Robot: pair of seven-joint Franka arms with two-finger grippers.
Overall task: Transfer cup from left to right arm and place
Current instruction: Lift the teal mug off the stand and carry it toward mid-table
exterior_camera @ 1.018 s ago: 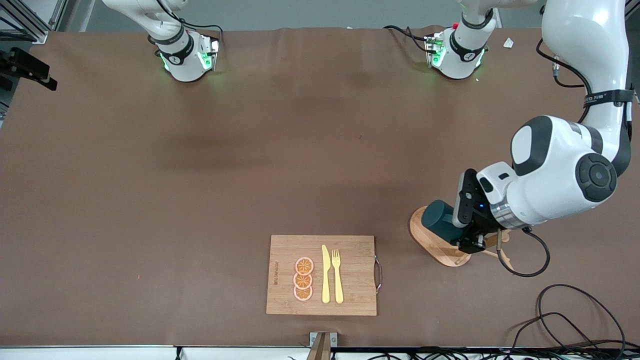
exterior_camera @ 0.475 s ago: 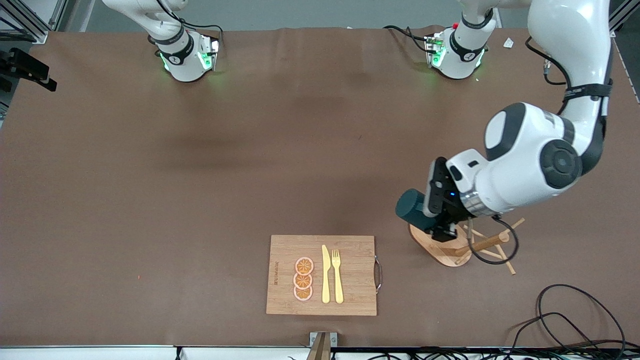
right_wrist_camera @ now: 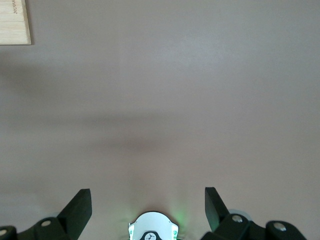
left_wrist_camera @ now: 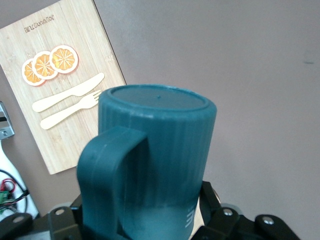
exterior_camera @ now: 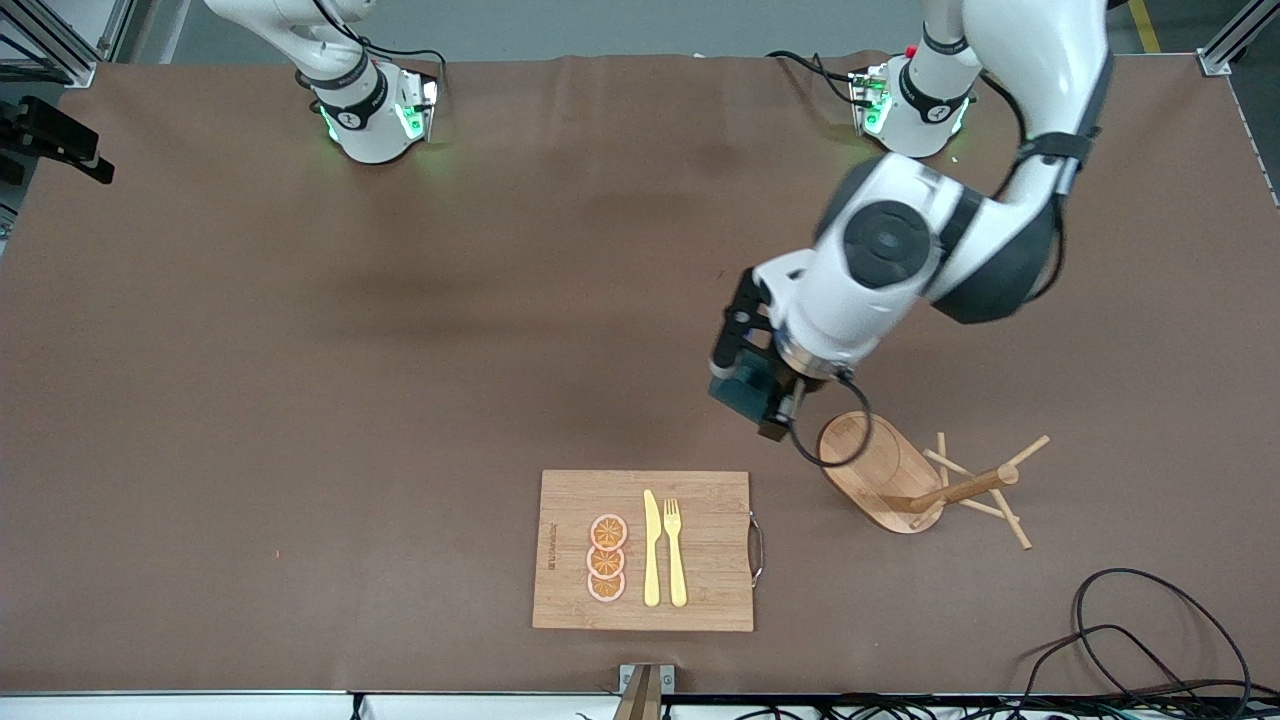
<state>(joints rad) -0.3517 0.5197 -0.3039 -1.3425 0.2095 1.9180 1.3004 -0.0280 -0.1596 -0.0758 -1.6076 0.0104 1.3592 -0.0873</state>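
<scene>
The cup (exterior_camera: 742,392) is dark teal with a side handle. My left gripper (exterior_camera: 762,402) is shut on it and holds it in the air over bare table, between the wooden peg rack and the cutting board. In the left wrist view the cup (left_wrist_camera: 155,145) fills the middle, its closed bottom pointing away from the left gripper (left_wrist_camera: 150,220) and its handle toward the camera. The right gripper (right_wrist_camera: 148,200) hangs open over bare table near its own base, with nothing between its fingers (right_wrist_camera: 80,206). It is at the left edge of the front view.
A wooden peg rack (exterior_camera: 882,468) stands upright toward the left arm's end. The bamboo cutting board (exterior_camera: 700,550) with orange slices, a knife and a fork lies near the front edge. Loose cables (exterior_camera: 1150,640) lie at the front corner by the left arm's end.
The left arm has lifted the cup off the rack and swung it toward the middle of the table. The rack now stands bare. The right gripper has stayed open.
</scene>
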